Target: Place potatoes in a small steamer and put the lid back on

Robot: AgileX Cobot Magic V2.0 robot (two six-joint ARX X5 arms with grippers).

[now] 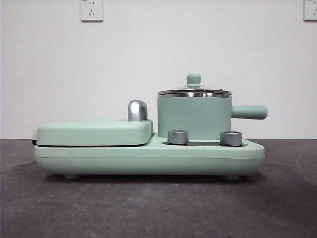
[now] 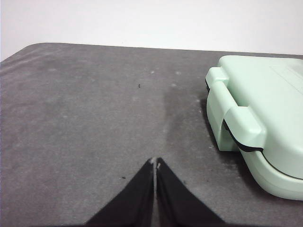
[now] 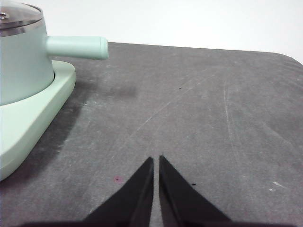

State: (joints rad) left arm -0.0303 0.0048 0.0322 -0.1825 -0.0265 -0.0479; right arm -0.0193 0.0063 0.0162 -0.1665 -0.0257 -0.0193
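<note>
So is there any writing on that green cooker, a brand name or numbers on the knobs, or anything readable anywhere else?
No readable text in any view.
Green cooker base: plain front, no brand or label.
Two steel knobs: any markings are too small to make out.
Small steamer and its lid: no lettering visible.
Griddle cover: plain.
Wall sockets: only slots show, no legible print.
</note>
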